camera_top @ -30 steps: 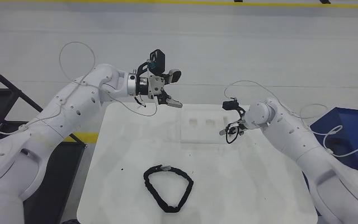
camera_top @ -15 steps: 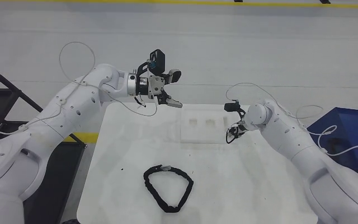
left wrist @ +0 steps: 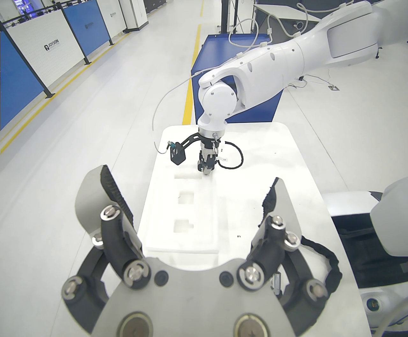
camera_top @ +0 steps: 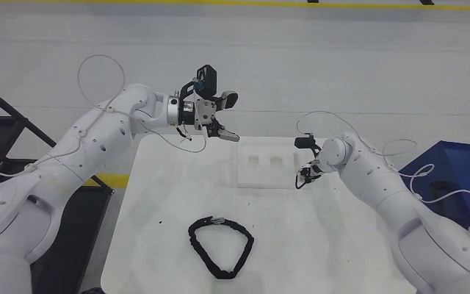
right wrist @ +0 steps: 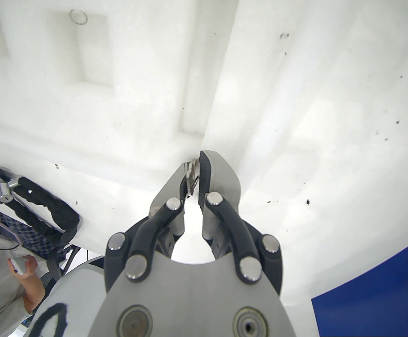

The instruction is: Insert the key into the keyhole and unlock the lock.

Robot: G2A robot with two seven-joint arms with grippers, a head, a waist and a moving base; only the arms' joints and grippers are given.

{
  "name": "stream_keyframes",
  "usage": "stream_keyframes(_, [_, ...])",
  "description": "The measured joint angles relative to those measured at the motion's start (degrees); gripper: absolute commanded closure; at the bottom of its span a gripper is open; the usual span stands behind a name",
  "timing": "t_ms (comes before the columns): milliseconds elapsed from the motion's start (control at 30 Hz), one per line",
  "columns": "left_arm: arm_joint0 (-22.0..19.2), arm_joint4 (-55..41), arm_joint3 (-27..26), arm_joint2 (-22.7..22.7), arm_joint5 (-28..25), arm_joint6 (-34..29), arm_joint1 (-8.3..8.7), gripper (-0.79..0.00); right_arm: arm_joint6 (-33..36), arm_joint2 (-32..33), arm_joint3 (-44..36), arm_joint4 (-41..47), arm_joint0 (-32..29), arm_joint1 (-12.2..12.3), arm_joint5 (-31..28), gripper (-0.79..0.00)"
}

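Observation:
A black fabric-covered chain lock (camera_top: 220, 246) lies in a loop at the table's front middle; its metal lock cylinder (right wrist: 5, 191) shows in the right wrist view. My right gripper (right wrist: 193, 174) is shut on a small metal key (right wrist: 191, 180), held low at the right edge of the white foam tray (camera_top: 253, 176). From above the right gripper (camera_top: 302, 176) is well apart from the lock. My left gripper (left wrist: 191, 188) hovers open and empty over the table's back left corner (camera_top: 220, 121), looking along the tray toward the right gripper (left wrist: 206, 166).
The foam tray (left wrist: 159, 229) has several shallow rectangular recesses; a small metal ring (right wrist: 78, 16) lies in one. A blue cabinet (camera_top: 448, 165) stands just right of the table. The white table (camera_top: 330, 242) has bare room around the chain lock.
The right arm has shifted slightly, its gripper staying by the tray's right edge with the key. The left arm has kept still.

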Motion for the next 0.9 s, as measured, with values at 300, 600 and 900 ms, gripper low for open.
stream_keyframes(300, [0.00,0.00,0.00,0.00,0.00,0.00,0.00,-0.785,1.60,1.22,-1.39,-2.83,2.48,0.18,-0.71,0.000])
stream_keyframes(600, [0.00,0.00,0.00,0.00,0.00,0.00,0.00,-0.785,3.18,8.09,-9.08,-0.82,3.32,4.00,-4.45,0.000])
stream_keyframes(900, [0.00,0.00,0.00,0.00,0.00,0.00,0.00,-0.785,8.16,19.52,-28.32,0.26,-2.39,10.51,-4.79,0.000])
